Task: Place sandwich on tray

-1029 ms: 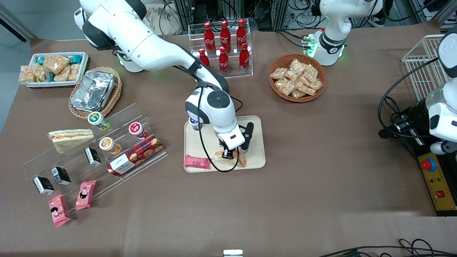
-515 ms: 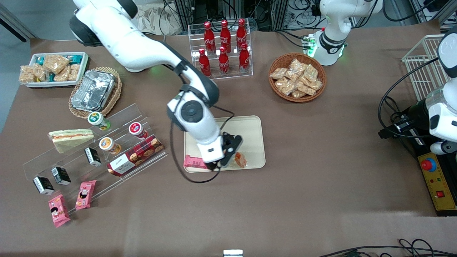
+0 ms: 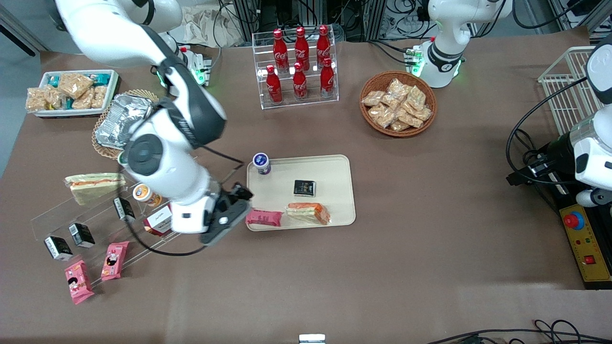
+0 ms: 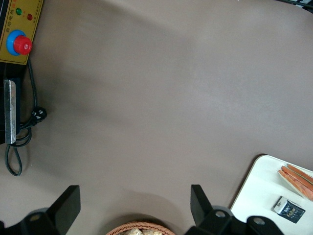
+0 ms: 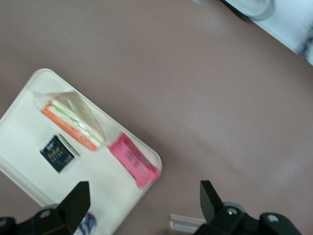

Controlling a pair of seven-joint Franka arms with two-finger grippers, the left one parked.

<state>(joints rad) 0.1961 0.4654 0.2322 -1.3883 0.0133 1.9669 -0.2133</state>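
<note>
Front view: my gripper [image 3: 228, 216] has left the tray [image 3: 334, 165], fingers spread and empty; the sandwich [image 3: 308, 213] now lies there, so placing looks done.

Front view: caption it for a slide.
Plastic-wrapped triangular sandwich lies on the cream rectangular tray; the open claw hangs above the table beside the tray.

white coca-cola script on red bottles [image 3: 300, 57] in clear rack [image 3: 296, 98].
</note>
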